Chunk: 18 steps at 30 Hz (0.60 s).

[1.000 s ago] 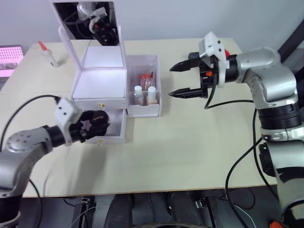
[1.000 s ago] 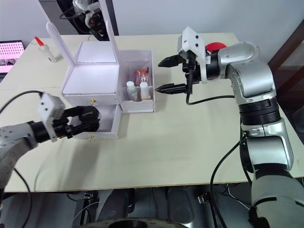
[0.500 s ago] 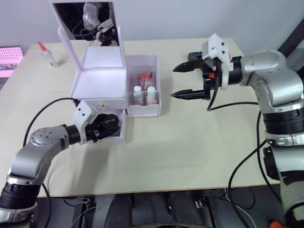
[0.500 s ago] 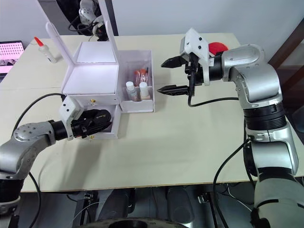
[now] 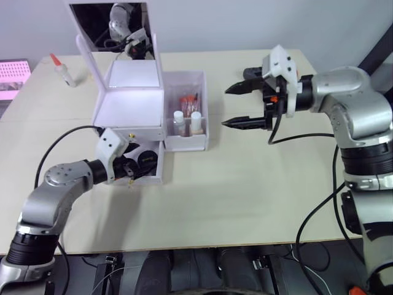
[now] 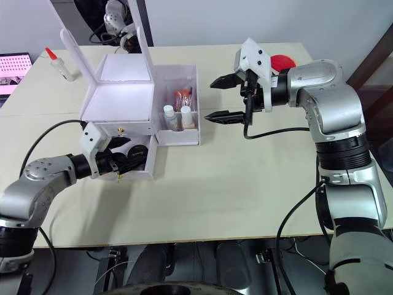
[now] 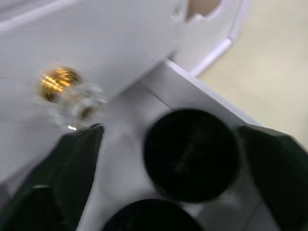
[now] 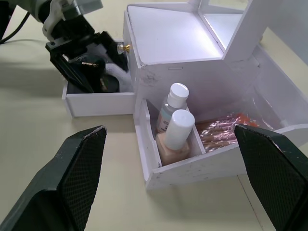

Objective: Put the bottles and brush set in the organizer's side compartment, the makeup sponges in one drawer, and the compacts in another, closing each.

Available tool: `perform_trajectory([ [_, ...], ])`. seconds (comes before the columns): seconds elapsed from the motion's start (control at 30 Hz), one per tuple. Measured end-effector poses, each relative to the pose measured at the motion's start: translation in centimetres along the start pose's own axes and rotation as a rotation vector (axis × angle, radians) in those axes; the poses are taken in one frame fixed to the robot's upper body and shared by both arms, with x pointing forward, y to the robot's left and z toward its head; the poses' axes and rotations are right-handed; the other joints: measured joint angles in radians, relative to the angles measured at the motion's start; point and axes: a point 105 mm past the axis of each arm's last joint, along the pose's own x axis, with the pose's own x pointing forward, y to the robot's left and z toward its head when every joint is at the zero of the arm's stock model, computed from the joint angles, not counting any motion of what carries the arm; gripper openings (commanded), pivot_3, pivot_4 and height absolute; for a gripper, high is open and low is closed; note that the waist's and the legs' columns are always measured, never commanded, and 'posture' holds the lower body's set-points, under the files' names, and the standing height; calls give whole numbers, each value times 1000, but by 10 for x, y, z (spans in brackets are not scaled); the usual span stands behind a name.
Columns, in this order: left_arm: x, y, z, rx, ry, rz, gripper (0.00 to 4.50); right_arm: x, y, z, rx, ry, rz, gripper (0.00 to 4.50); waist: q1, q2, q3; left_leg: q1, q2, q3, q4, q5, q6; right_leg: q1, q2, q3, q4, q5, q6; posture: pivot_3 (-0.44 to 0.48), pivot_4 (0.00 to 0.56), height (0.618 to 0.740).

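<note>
2 compacts [image 7: 191,153] lay in the pulled-out lower drawer [image 8: 96,102] of the organizer [image 5: 132,101], and the left gripper [image 5: 136,165] sat wide open over them, 1 finger [image 7: 72,159] under the upper drawer's gold knob [image 7: 58,82]. 2 bottles [image 8: 174,130] stood in the side compartment [image 5: 187,142] with the brush set [image 8: 224,130] behind them. Well apart to the right, above the desk [image 5: 245,184], the right gripper [image 5: 244,106] hung spread wide and held nothing.
</note>
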Motion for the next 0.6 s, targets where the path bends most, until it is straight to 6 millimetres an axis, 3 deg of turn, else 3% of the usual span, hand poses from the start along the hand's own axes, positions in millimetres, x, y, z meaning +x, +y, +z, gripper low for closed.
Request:
perform_trajectory([
  [0.17, -8, -1, 7, 32, 20, -16, 4459, 0, 0, 0, -4, -2, 1, 4500, 0, 0, 0, 0, 0, 0, 0, 0, 0, 0, 0, 0, 0, 0, 0, 0, 150, 740],
  [0.33, -34, 1, 29, 66, -35, -5, 4459, 1, 0, 1, -4, -7, 6, 4500, -1, 0, 0, 0, 0, 0, -1, 0, 0, 0, 0, 0, -1, 0, 0, 0, 150, 740],
  [0.4, -49, -7, 37, 62, -78, -14, 4459, 2, 1, 2, -6, -11, 19, 4500, -4, 0, 0, 0, 0, 0, -1, 0, 0, 0, 0, 0, -1, 0, 0, 0, 150, 740],
  [0.6, -88, -31, 20, -53, -94, 12, 4459, 3, 10, 8, -5, -43, 109, 4500, -6, 0, 0, 0, 0, 1, -1, 0, 0, 0, 0, 0, -1, 0, 0, 0, 150, 740],
])
